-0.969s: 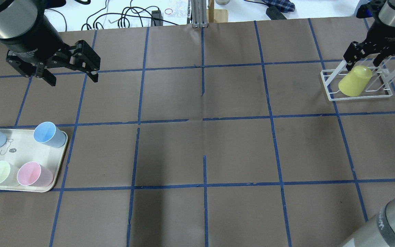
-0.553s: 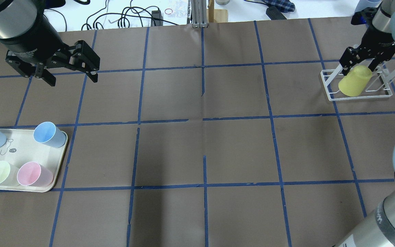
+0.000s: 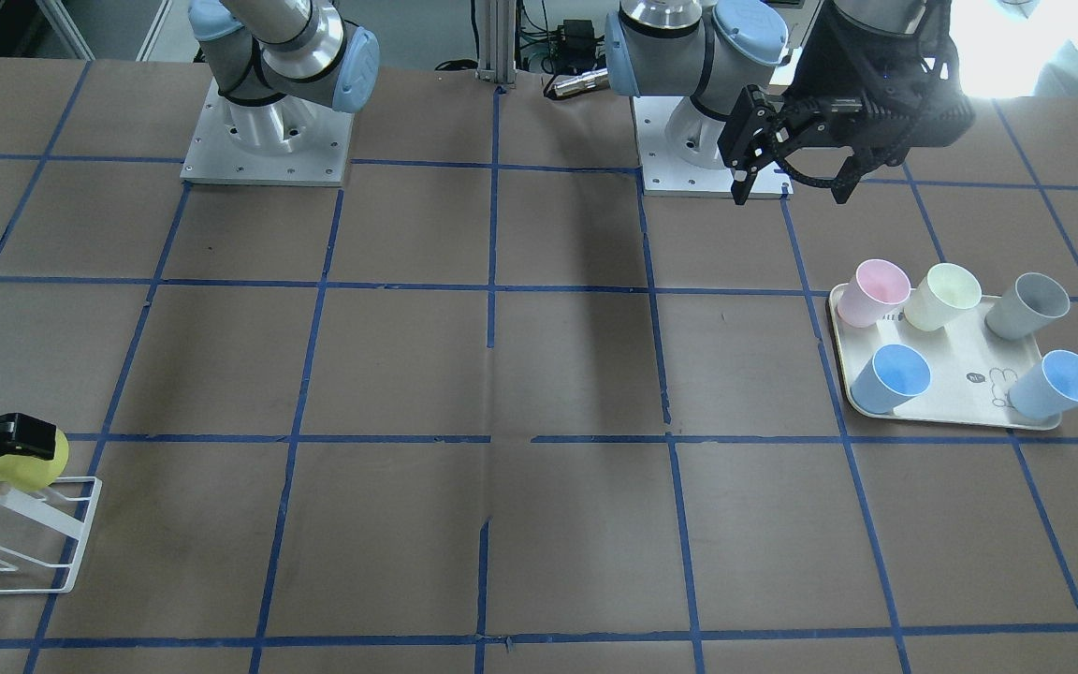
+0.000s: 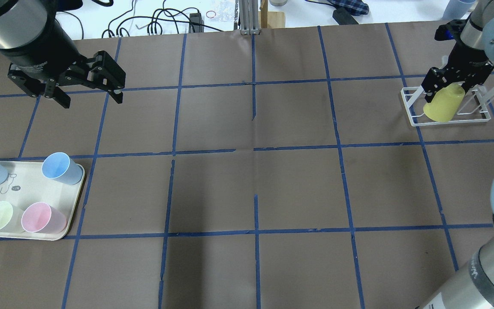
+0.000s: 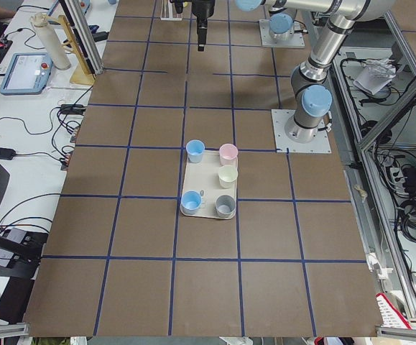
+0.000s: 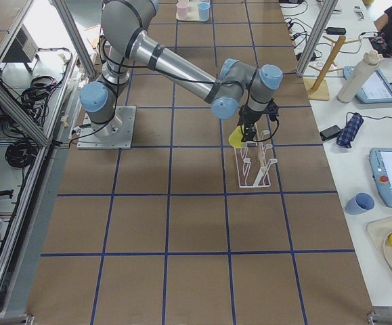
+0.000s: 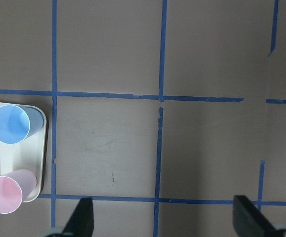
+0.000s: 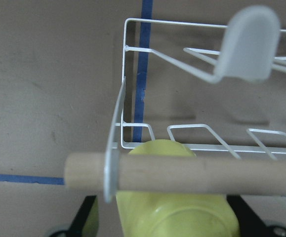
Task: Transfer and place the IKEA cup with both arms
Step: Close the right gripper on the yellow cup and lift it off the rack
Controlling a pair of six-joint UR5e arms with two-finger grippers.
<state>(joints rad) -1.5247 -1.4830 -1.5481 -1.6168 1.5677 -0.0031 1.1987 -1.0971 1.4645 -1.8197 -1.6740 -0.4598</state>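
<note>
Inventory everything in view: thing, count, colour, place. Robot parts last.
table: one, brown, blue tape grid.
rack: one, white wire, table's far right.
IKEA cup: one, bright yellow, tilted on rack.
wooden bar: one, tan, across rack.
tray: one, cream, robot's near left.
light blue cups: two, on tray.
pink cup: one, on tray.
pale yellow cup: one, on tray.
grey cup: one, on tray.
left end effector: one, black, open, far left.
right end effector: one, black, flanking IKEA cup; contact unclear.
</note>
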